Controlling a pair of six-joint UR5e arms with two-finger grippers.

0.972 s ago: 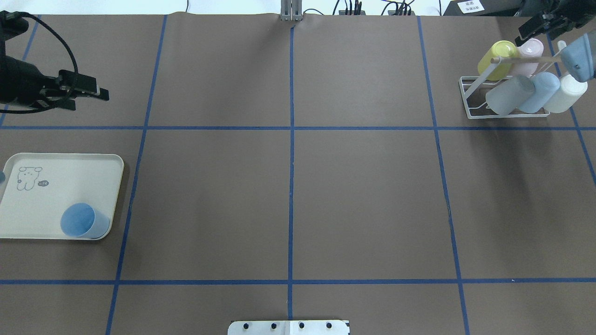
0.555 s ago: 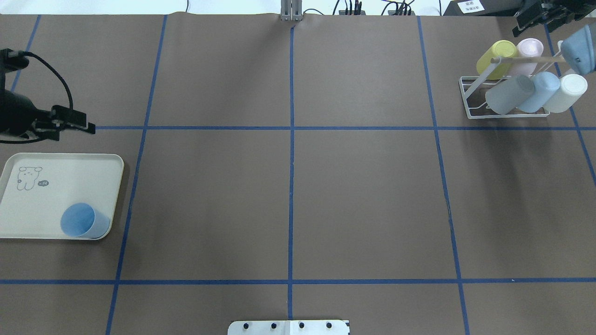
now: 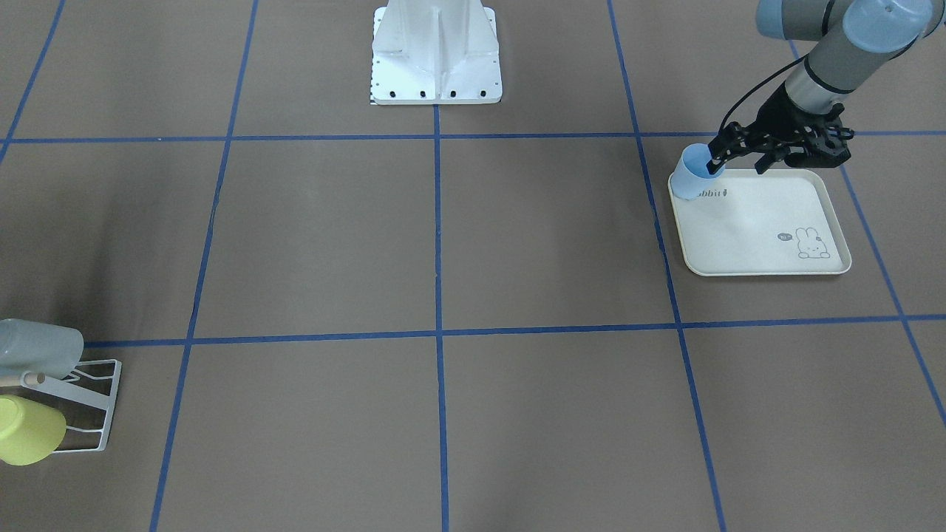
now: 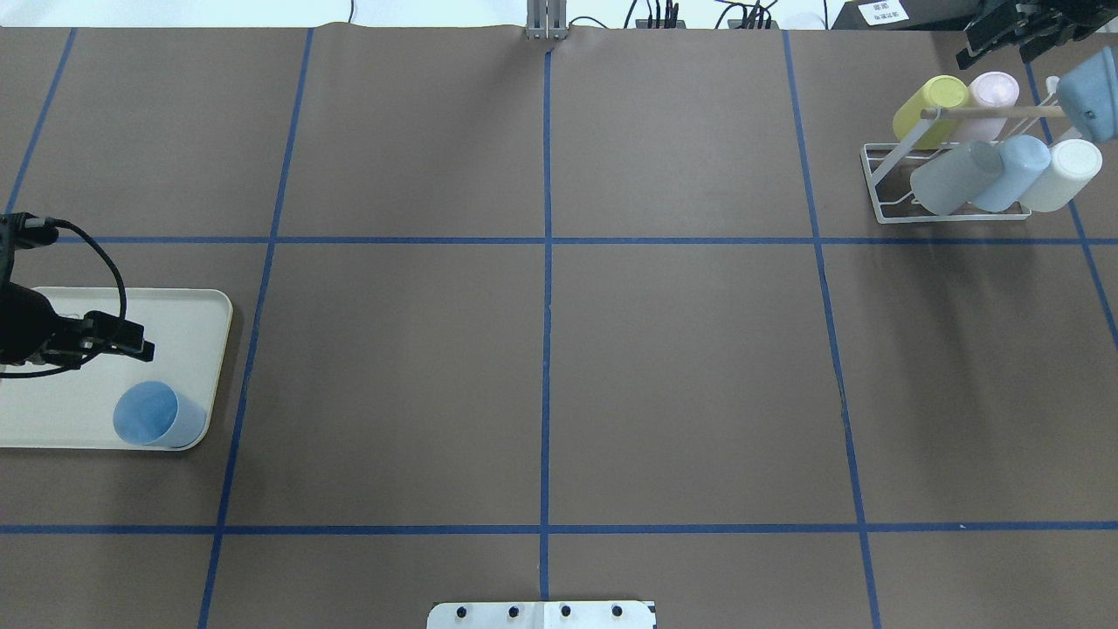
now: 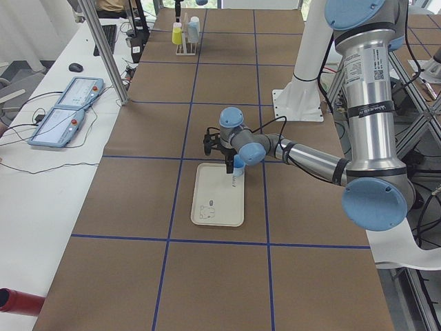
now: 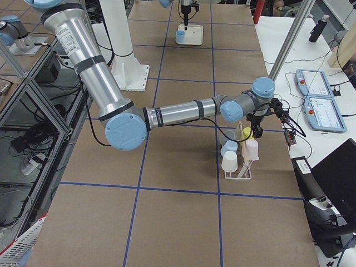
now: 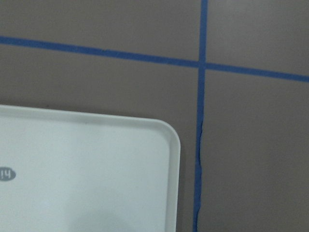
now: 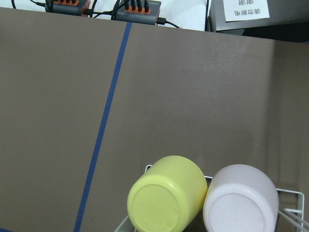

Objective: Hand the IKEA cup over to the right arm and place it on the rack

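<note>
Both the left gripper [image 4: 142, 349] and the cropped right gripper [image 4: 983, 39] are open; the blue cup [image 4: 162, 418] stands mouth-up on the tray [image 4: 205, 306].

A cream rabbit-print tray [image 3: 761, 222] lies on the brown, blue-taped table [image 4: 681, 376].

Left gripper [image 4: 144, 345] low, right gripper [image 4: 1000, 48] high — both with jaws parted

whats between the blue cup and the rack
Overhead view: between light blue plastic cup and white wire rack, only cream tray rim and bare brown table with blue tape lines.
</note>
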